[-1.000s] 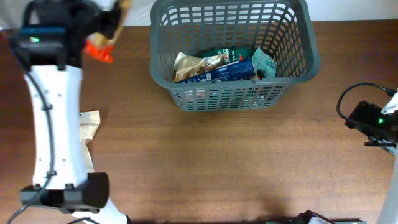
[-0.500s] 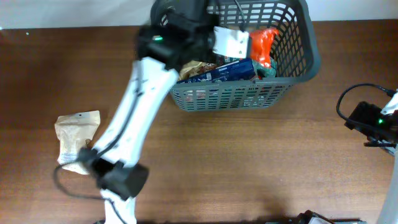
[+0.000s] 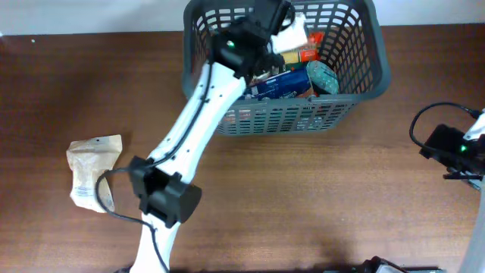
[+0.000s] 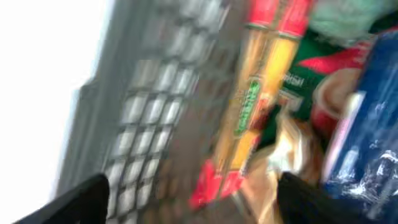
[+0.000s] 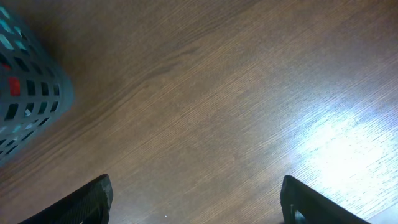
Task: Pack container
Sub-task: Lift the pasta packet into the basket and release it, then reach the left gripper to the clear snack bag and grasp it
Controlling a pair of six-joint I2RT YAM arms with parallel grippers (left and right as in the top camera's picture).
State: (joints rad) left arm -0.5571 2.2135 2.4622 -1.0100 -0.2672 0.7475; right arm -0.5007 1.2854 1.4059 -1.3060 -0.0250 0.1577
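Observation:
The container, a dark grey lattice basket, stands at the table's back. My left arm reaches into it, and my left gripper hangs over its far side. In the left wrist view the left gripper is open, its dark fingers wide apart. A red and yellow packet lies loose below it beside the basket wall; overhead the same packet shows orange-red. My right gripper is open above bare wood at the right, with the basket's corner at that view's left edge.
Inside the basket lie a blue packet, a teal packet and other wrappers. A beige packet rests on the table at the left. The right arm's gripper and cable sit at the right edge.
The left arm swung from the far left over the basket carrying the red packet. Its jaws have opened and the packet now lies in the basket. The right arm has not moved.

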